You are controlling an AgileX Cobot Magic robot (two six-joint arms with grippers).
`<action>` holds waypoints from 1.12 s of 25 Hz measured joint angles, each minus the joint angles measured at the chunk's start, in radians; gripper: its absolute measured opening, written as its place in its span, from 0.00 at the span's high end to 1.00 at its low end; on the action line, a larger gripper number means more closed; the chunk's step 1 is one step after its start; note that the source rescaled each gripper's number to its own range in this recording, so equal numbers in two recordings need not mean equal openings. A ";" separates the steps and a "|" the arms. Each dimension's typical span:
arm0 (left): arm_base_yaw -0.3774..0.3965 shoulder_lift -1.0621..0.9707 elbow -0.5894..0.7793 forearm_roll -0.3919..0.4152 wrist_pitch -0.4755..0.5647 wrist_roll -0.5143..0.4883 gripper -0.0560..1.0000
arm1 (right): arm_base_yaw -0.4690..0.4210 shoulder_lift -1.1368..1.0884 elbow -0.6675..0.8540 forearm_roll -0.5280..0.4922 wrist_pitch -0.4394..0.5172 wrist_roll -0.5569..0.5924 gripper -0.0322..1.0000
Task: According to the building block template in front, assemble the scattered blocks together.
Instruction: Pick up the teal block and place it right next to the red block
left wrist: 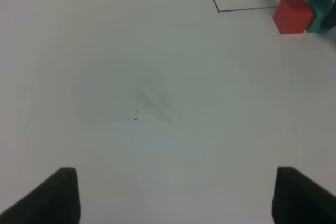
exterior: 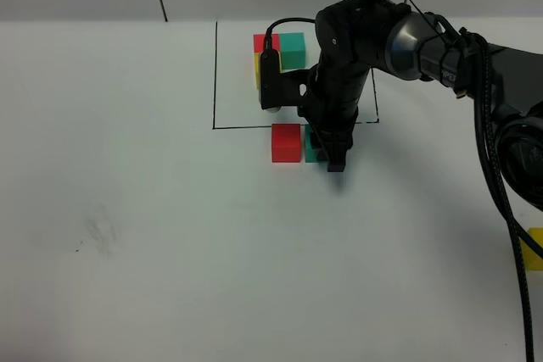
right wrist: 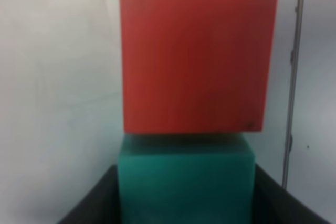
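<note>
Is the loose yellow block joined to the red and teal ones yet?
No: the yellow block sits alone near the right edge, far from the red block and teal block.

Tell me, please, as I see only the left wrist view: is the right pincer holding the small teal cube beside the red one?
Observer: Yes, the right pincer is shut on the small matte teal cube, with a finger on each side.
Operator: Does it touch the red cube?
Observer: The small matte red cube sits close to it, but not touching; a narrow gap shows between them.
Operator: Is a loose yellow cube anywhere?
Observer: Yes, a small yellow cube lies at the far right of the high view, well apart from the pair.
</note>
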 joint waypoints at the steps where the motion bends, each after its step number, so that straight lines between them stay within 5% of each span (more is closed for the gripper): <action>1: 0.000 0.000 0.000 0.000 0.000 0.000 0.32 | 0.000 0.000 0.000 0.000 0.000 0.000 0.96; 28: 0.000 0.000 0.000 0.000 0.000 0.000 0.32 | 0.001 0.000 0.000 0.005 -0.010 -0.021 0.96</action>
